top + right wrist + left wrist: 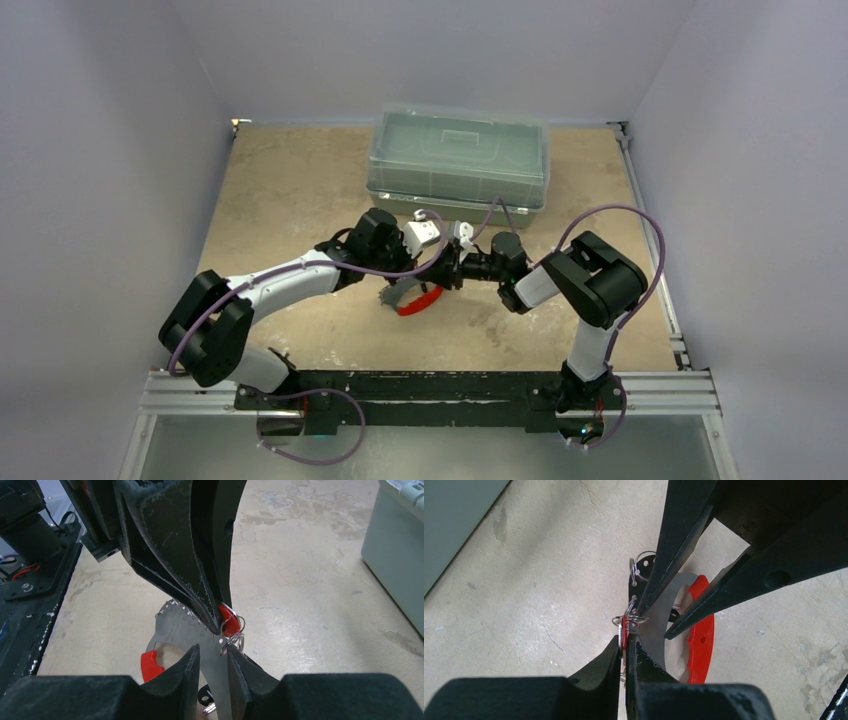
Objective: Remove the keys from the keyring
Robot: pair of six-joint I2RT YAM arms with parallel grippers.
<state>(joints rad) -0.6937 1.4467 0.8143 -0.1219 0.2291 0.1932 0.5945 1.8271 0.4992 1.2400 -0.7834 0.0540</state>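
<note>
Pinching red-headed key [624, 629]: left gripper [625, 647]; right gripper [214, 656] part open around crescent keyring [172, 625].

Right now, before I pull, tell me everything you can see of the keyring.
The keyring is a flat crescent, grey-white with a red outer edge and a toothed rim, the grey part metal by its look. Thin metal loops hang at one end. The right pincer is part open around its plate; the left pincer is shut on the red-headed key threaded on those loops. It is just in front of the clear box; whether it touches the table is unclear.
</note>
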